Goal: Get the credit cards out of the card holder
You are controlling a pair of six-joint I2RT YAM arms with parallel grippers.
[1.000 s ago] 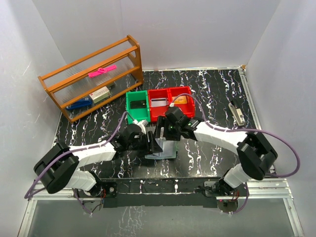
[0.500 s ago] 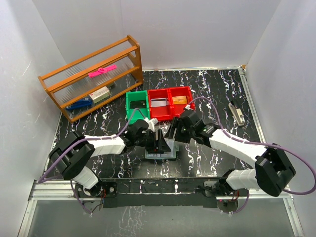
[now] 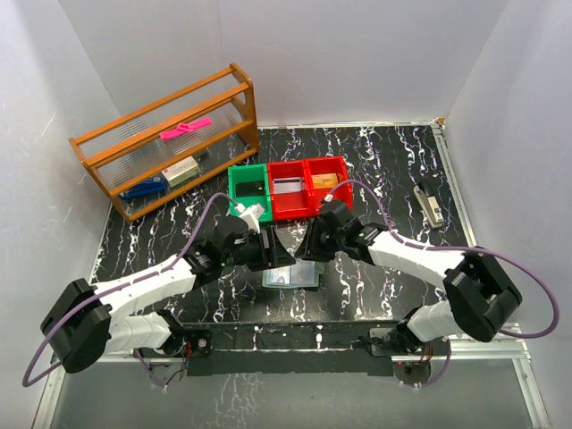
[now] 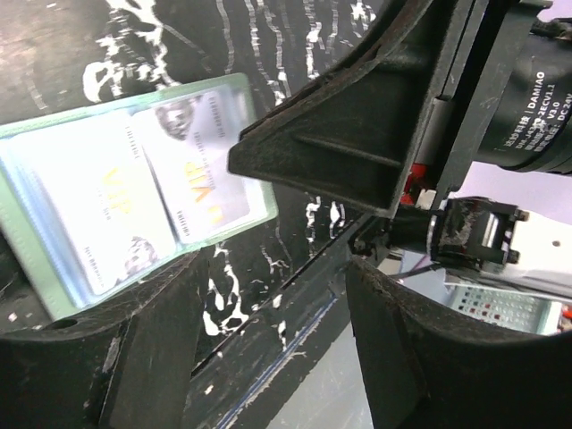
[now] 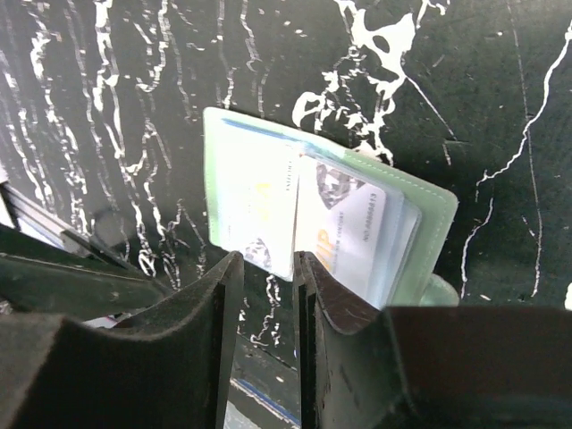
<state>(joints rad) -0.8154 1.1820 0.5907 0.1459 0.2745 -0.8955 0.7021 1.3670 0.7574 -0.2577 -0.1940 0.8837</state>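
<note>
The card holder (image 3: 295, 278) lies open and flat on the black marble table, near the front edge. Whitish credit cards (image 5: 353, 234) with gold "VIP" lettering sit in its clear sleeves, also visible as credit cards (image 4: 192, 170) in the left wrist view. My right gripper (image 5: 266, 268) hovers at the holder's near edge. Its jaws are narrowed to a slim gap at the middle fold, and the table shows through the gap. My left gripper (image 4: 277, 344) stands open above the card holder (image 4: 107, 214) with nothing between its fingers. From above, the left gripper (image 3: 279, 256) and right gripper (image 3: 306, 250) face each other over the holder.
A green bin (image 3: 248, 191) and two red bins (image 3: 288, 189) stand just behind the grippers. A wooden rack (image 3: 165, 147) with small items stands at the back left. A small stapler-like object (image 3: 430, 204) lies at the right. The table's front edge is close below the holder.
My right gripper's jaws have narrowed from wide to a slim gap over the holder's edge. The left gripper opened slightly and its arm shifted. The holder stayed in place.
</note>
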